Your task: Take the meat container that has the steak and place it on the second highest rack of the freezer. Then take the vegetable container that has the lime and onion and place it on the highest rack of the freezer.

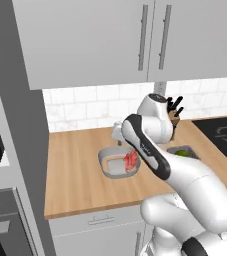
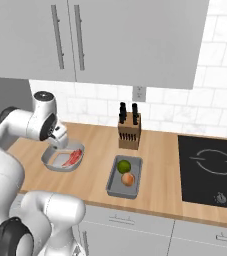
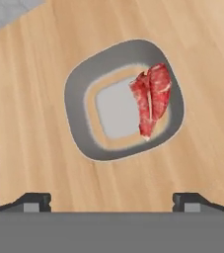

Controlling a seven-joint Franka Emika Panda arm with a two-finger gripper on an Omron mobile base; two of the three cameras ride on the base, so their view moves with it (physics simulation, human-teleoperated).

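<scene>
Hovering above the wooden counter [image 1: 80,170], the gripper [image 3: 112,200] points straight down at the meat container [image 3: 81,94], fingertips [image 3: 34,201] spread wide apart with nothing between them and clear of the tub. Meat container sits flat on the counter near its front half, left of the knife block [image 2: 129,131]. The steak [image 3: 152,99] lies inside it, pushed to one side and riding partly up the inner wall (red with pale streaks). Rest of the tub floor is bare.

In the right base view the hand hangs just over the tub's back rim; the vegetable container [image 2: 111,186] lies well to the right of the meat container, near the counter's front edge, between tub and black cooktop [image 2: 210,170]. Lime [image 2: 124,166] sits at the tray's far end, onion [image 2: 128,179] just in front of it, the two touching or nearly so (cannot tell). Wall cabinets [image 2: 125,40] hang above; white tile behind.
</scene>
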